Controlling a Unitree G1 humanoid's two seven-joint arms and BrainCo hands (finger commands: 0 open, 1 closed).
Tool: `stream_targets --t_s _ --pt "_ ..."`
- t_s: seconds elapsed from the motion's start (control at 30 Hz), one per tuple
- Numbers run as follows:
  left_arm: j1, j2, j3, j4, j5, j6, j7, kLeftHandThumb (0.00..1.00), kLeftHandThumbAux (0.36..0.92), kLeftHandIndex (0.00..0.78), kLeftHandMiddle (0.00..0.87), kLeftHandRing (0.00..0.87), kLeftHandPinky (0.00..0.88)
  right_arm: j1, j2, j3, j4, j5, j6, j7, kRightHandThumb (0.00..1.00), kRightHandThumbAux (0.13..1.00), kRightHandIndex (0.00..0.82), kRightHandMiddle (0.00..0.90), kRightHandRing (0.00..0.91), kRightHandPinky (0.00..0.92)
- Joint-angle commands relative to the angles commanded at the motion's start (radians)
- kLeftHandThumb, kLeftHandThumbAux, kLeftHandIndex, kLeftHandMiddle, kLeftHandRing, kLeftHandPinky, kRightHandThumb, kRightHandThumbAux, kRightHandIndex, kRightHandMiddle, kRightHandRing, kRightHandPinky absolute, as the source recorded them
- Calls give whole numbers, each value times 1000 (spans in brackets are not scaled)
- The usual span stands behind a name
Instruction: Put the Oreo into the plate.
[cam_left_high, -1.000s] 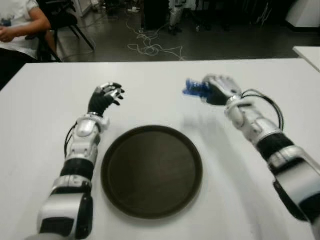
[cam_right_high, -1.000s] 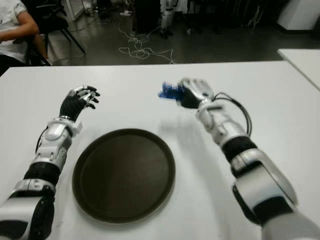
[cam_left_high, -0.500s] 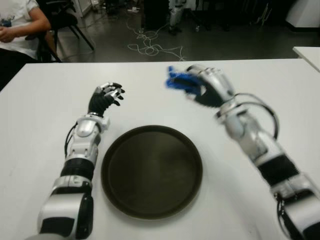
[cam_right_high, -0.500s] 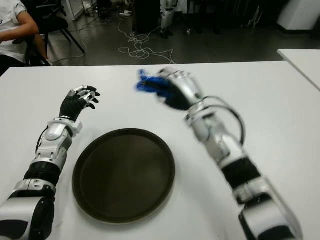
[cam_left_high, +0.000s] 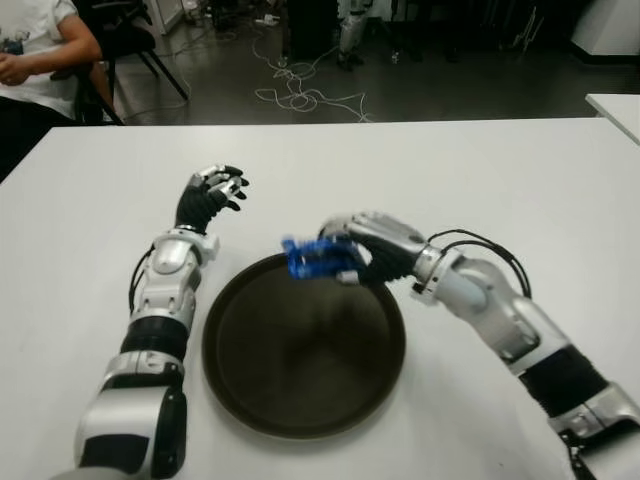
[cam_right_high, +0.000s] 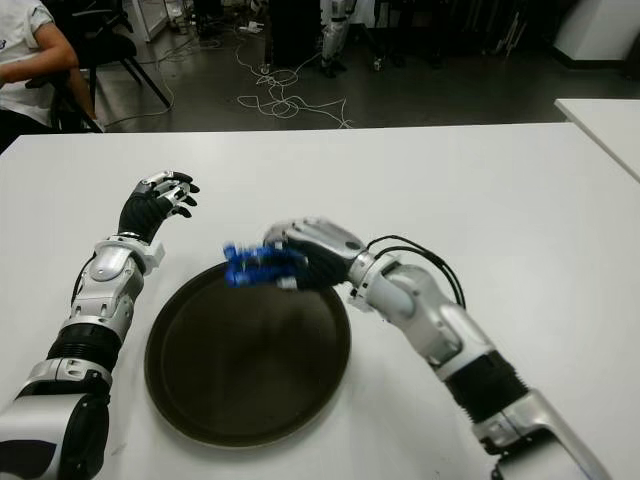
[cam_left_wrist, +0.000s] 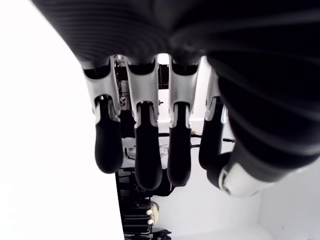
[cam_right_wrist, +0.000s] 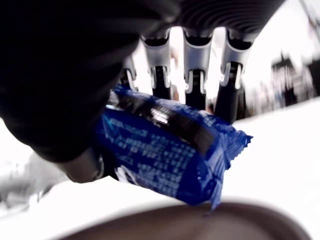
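Note:
My right hand (cam_left_high: 352, 252) is shut on a blue Oreo packet (cam_left_high: 316, 257), holding it just above the far rim of the round dark brown plate (cam_left_high: 300, 390). The right wrist view shows the Oreo packet (cam_right_wrist: 170, 150) pinched between thumb and fingers, with the plate's rim (cam_right_wrist: 200, 231) close below. My left hand (cam_left_high: 208, 195) shows beyond the plate's left side on the white table (cam_left_high: 80, 250); its fingers (cam_left_wrist: 140, 145) hang relaxed and hold nothing.
A person sits at the far left corner (cam_left_high: 35, 60) beyond the table. Cables (cam_left_high: 300, 95) lie on the dark floor behind. A second white table edge (cam_left_high: 618, 105) shows at the far right.
My right hand has carried the Oreo packet from high over the table's far middle down and toward me, to the plate's far rim. The left hand has not moved.

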Motion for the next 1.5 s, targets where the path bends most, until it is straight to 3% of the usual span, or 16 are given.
stream_targets --t_s 0.37,0.53,0.7,1.03,1.5 --pt "3 1 -9 -10 7 1 -1 834 673 419 464 497 555 41 46 -21 -45 73 49 85 699 722 432 753 753 743" --pt "4 -2 -7 -9 1 0 -4 818 688 356 487 491 552 57 58 -19 -54 92 56 105 700 721 432 754 754 745" --pt "5 -2 -9 -12 3 0 -1 830 676 405 470 499 556 67 65 -21 -49 69 32 78 700 721 431 752 754 748" --pt "6 -3 -7 -12 2 0 3 832 673 418 464 492 539 72 63 -29 -42 0 -4 2 696 723 429 744 747 738" --pt "4 3 -18 -12 16 1 9 834 672 419 467 503 559 89 80 -44 -42 2 -10 -53 689 729 427 721 732 729"
